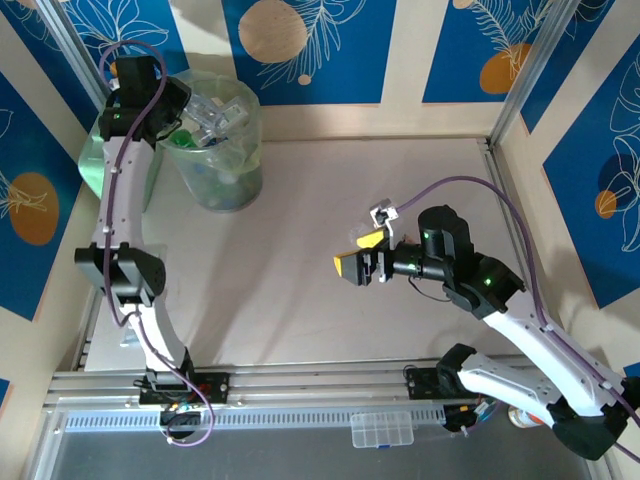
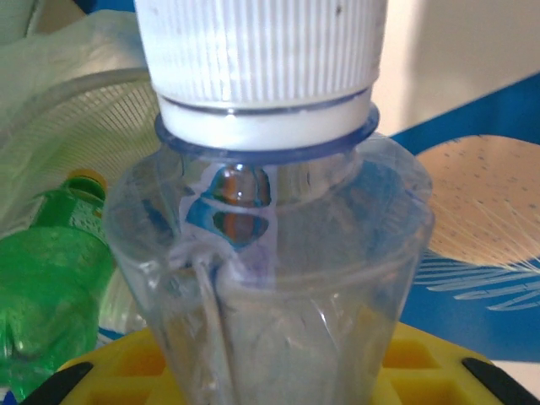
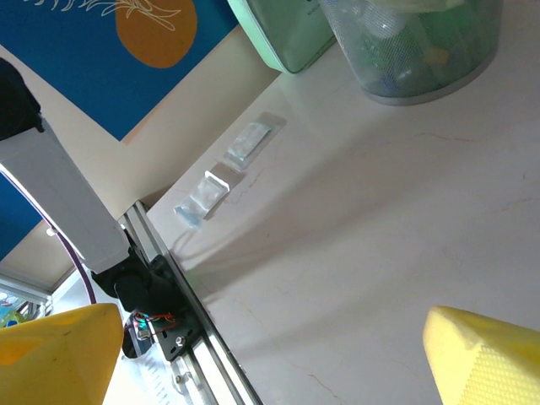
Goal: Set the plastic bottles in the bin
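My left gripper [image 1: 178, 108] hangs over the bin [image 1: 235, 175], a tall translucent pale-green wastebasket at the far left. It is shut on a clear plastic bottle [image 2: 278, 278] with a white ribbed cap, which stands between the yellow fingers [image 2: 422, 363]. Below it in the bin lie a green bottle [image 2: 46, 287] with a yellow cap and several clear ones [image 1: 215, 118]. My right gripper [image 1: 362, 256] is open over bare table at mid right, with nothing between its yellow fingers [image 3: 485, 359]. The bin [image 3: 413, 51] is at the top of the right wrist view.
A mint-green boxy container [image 3: 283, 34] stands to the left of the bin against the left wall. Two small clear packets [image 3: 228, 164] lie on the table near the left rail. A small clear parts box [image 1: 381, 430] sits at the front rail.
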You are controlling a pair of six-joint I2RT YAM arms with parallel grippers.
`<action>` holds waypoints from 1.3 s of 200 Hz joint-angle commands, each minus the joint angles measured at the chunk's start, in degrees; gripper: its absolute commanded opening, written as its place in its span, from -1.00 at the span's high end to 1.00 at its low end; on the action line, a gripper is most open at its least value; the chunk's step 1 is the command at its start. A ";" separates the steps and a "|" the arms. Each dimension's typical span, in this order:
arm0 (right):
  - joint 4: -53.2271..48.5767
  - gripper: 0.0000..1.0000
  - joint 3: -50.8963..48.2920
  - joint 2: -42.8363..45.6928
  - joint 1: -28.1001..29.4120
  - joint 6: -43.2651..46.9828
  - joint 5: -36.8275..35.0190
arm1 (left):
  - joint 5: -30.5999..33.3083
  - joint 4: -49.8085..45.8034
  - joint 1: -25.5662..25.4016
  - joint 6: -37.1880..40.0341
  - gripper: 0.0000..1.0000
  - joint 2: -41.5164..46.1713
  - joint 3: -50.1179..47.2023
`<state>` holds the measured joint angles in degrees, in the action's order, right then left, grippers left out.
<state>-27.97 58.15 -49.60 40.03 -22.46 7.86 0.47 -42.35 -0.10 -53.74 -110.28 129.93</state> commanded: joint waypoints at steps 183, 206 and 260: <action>-0.54 -0.84 1.53 -1.72 -0.48 1.16 -1.08 | -5.34 -5.84 4.10 -4.81 -0.61 -1.73 3.14; -0.77 -0.84 1.69 -1.53 -0.48 1.23 -1.85 | -7.06 -5.08 4.00 -3.87 -0.61 -0.23 3.01; -4.06 -0.81 1.41 -1.69 -2.16 0.19 -8.26 | -13.12 -2.18 1.09 1.38 -0.29 5.89 -3.45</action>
<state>-29.06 58.41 -51.86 39.09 -22.26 4.21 -8.21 -46.26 2.61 -55.79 -108.79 130.15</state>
